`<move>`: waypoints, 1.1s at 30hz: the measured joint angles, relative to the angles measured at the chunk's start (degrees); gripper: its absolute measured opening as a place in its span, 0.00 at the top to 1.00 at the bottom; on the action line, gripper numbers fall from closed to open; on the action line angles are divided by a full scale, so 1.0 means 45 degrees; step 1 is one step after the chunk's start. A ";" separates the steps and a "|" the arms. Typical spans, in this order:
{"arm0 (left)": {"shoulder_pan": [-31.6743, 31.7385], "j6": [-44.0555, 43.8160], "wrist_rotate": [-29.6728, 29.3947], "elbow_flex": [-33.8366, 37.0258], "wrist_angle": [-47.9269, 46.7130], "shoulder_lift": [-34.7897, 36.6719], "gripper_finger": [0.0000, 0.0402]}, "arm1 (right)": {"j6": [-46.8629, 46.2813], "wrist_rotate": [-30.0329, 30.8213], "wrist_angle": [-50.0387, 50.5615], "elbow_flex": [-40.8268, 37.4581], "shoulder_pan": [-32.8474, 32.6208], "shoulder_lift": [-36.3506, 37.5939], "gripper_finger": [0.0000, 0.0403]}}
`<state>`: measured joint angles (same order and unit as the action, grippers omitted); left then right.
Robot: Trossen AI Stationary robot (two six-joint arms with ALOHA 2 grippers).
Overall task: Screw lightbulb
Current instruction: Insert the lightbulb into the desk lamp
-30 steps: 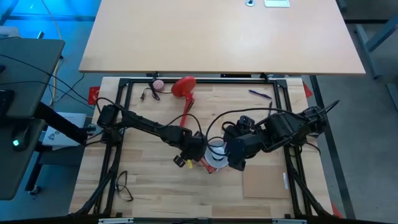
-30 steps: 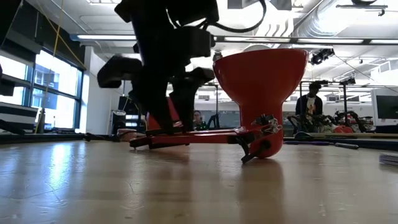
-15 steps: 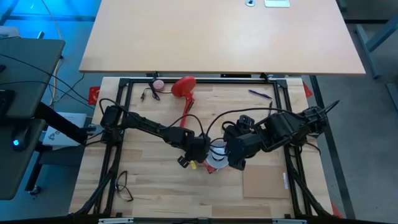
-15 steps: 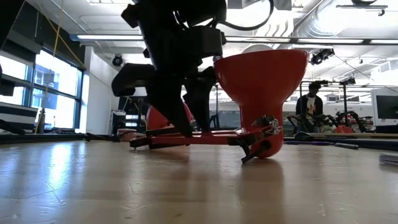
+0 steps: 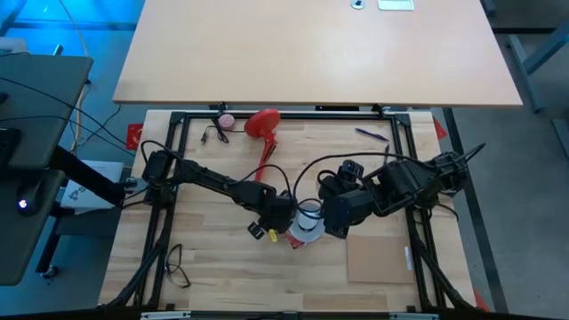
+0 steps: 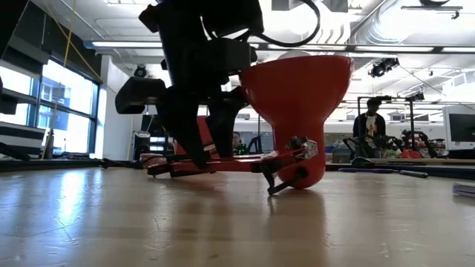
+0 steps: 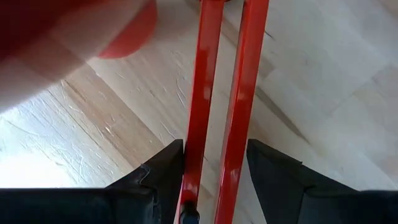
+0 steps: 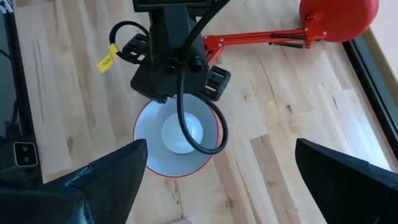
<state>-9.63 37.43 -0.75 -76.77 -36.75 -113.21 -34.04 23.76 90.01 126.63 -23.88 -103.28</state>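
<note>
The red lamp lies on the table, its round base [image 5: 262, 123] at the far side. Its two-rod arm [image 5: 267, 164] runs toward the near side to the shade [image 5: 308, 228], which opens upward and rests on its narrow end [image 6: 300, 178]. The white lightbulb [image 8: 181, 134] sits inside the shade's white bowl [image 8: 149, 155]. My left gripper [image 5: 278, 217] is part open around the lamp's arm close to the shade. My right gripper [image 5: 332, 216] is wide open and empty, above the shade's right side [image 8: 221, 149]. My left gripper has the lamp arm's two red rods [image 7: 214, 130] between its two fingers [image 7: 163, 169], close to the shade end. The fingers come from above, pointing down, across the rods. The arm lies low over the table, and the lamp's base and shade rest on the wood.
A small pink ball [image 5: 226, 120] and a black cable [image 5: 212, 135] lie by the lamp's base. A purple pen [image 5: 373, 135] lies at the far right, a cardboard sheet [image 5: 378, 260] at the near right, thin cables [image 5: 178, 265] at the near left. People stand in the room behind [image 6: 369, 126].
My left gripper has shifted a little toward the table's right and then back toward the left. With it the lamp's shade end has slid a little toward the table's left, while the base has stayed where it was.
</note>
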 joint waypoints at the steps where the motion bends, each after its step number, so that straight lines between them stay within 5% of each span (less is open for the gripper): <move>1: 0.0000 -0.0023 0.0000 0.0013 0.0120 0.0000 0.58 | 0.0000 0.0020 0.0002 0.0000 0.0000 0.0000 0.01; 9: -0.0050 -0.0352 -0.0045 -0.0034 0.1244 -0.0815 0.59 | -0.0031 -0.0026 0.0002 0.0000 0.0058 0.0000 0.01; 17: -0.0336 -0.0409 -0.0837 0.0014 0.1207 -0.0567 0.73 | -0.0449 0.0906 0.0002 0.0752 0.0042 0.0000 0.01; 33: -0.0103 -0.2850 -0.1319 0.0073 -0.0493 0.3505 0.82 | -0.0167 0.4474 -0.1117 0.1613 -0.0049 0.1765 0.01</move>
<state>-10.09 24.60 -6.69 -76.44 -38.97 -97.43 -34.79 43.89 84.98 133.88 -24.10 -95.34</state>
